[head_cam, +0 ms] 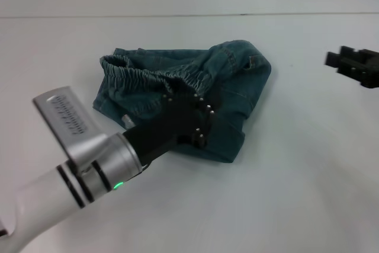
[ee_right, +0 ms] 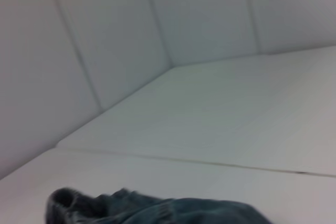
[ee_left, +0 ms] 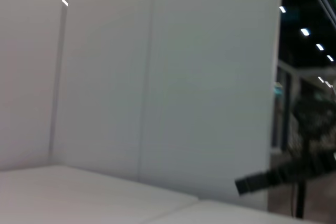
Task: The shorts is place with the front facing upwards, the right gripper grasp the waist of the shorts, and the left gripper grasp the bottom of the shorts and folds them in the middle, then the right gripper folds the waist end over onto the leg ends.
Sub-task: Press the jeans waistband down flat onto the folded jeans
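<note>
Blue-green denim shorts (head_cam: 237, 81) lying crumpled near the middle of the white table (head_cam: 296, 194), bunched into a rough heap rather than spread flat. Gathered elastic waist (head_cam: 148, 76) running along the far-left side of the heap, puckered and partly standing up, open towards the camera. One stitched hem (head_cam: 228, 149) showing along the near right edge of the cloth, resting flat on the table (the other leg end hidden in the folds). A rounded hump of denim, with pocket stitching on it, rising at the far right corner.

Left gripper (head_cam: 198, 117), black with a silver wrist and a lit green light, reaching in from the near left and lying over the middle of the shorts, held in the air above the fabric just beside the waistband. Fingers closed and masked by the gripper body: cannot tell whether any denim is held.

Right gripper (head_cam: 336, 58), all black, hovering at the far right edge of the head view, well apart from the shorts, touching nothing; fingers pointing towards the garment, but cannot tell whether parted or together.

In the right wrist view, only a dark rumpled edge of the shorts (ee_right: 157, 208) on the pale table
</note>
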Controlling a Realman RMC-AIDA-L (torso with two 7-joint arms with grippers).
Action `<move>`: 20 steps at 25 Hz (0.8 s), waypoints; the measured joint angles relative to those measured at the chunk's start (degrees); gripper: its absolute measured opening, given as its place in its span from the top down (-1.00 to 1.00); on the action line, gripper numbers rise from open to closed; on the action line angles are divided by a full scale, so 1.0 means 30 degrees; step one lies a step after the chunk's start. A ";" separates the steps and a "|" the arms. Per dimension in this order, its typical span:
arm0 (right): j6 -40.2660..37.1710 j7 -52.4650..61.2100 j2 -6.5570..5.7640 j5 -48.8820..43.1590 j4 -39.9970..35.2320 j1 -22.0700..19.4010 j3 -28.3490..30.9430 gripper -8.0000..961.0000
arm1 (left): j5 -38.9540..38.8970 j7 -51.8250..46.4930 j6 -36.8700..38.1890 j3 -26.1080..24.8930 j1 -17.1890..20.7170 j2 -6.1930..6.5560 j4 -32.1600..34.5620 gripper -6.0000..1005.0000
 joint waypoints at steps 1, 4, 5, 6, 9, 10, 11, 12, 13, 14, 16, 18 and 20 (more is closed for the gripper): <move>-0.0042 -0.0152 0.0000 0.0024 0.0125 -0.0103 0.0458 0.01 | 0.0245 -0.0030 -0.0276 0.0004 -0.0316 -0.0169 0.0337 0.99; -0.0297 -0.0608 0.0002 0.0069 0.0688 -0.0334 0.1726 0.01 | 0.0662 -0.0163 -0.1590 0.0088 -0.1192 -0.0231 0.0352 0.99; -0.0390 -0.0691 -0.0005 0.0067 0.0866 -0.0390 0.2052 0.01 | 0.0684 -0.0205 -0.2168 0.0129 -0.1447 -0.0210 0.0320 0.99; -0.0494 -0.0770 -0.0010 0.0055 0.1013 -0.0440 0.2330 0.01 | 0.0695 -0.0226 -0.2715 0.0172 -0.1645 -0.0207 0.0300 0.99; -0.0772 -0.1095 -0.0010 0.0039 0.1449 -0.0538 0.2875 0.01 | 0.0713 -0.0186 -0.3872 0.0234 -0.2155 -0.0212 0.0355 0.99; -0.0792 -0.1168 -0.0010 0.0038 0.1566 -0.0543 0.2975 0.01 | 0.0715 -0.0177 -0.3998 0.0234 -0.2237 -0.0208 0.0363 0.99; -0.0811 -0.1265 -0.0016 0.0018 0.1731 -0.0550 0.3116 0.02 | 0.0715 -0.0179 -0.4192 0.0200 -0.2324 -0.0199 0.0367 0.99; -0.0814 -0.1277 -0.0015 0.0008 0.1772 -0.0550 0.3148 0.02 | 0.0716 -0.0197 -0.4522 0.0160 -0.2425 -0.0196 0.0377 0.99; -0.0818 -0.1280 -0.0015 -0.0004 0.1824 -0.0551 0.3161 0.02 | 0.0707 -0.0227 -0.4883 0.0123 -0.2518 -0.0197 0.0386 0.99; -0.0830 -0.1280 -0.0015 -0.0009 0.1868 -0.0552 0.3166 0.02 | 0.0679 -0.0248 -0.5172 0.0089 -0.2573 -0.0197 0.0403 0.99; -0.0872 -0.1282 -0.0011 -0.0014 0.1947 -0.0552 0.3175 0.02 | 0.0589 -0.0226 -0.5736 -0.0167 -0.2659 -0.0197 0.0442 0.99; -0.0905 -0.1286 0.0006 -0.0016 0.2007 -0.0550 0.3179 0.02 | 0.0556 -0.0048 -0.6207 -0.1016 -0.2695 -0.0217 0.0606 0.99; -0.0927 -0.1288 0.0010 -0.0017 0.2167 -0.0515 0.3186 0.02 | 0.0546 0.0040 -0.7043 -0.1869 -0.2871 -0.0211 0.0842 0.99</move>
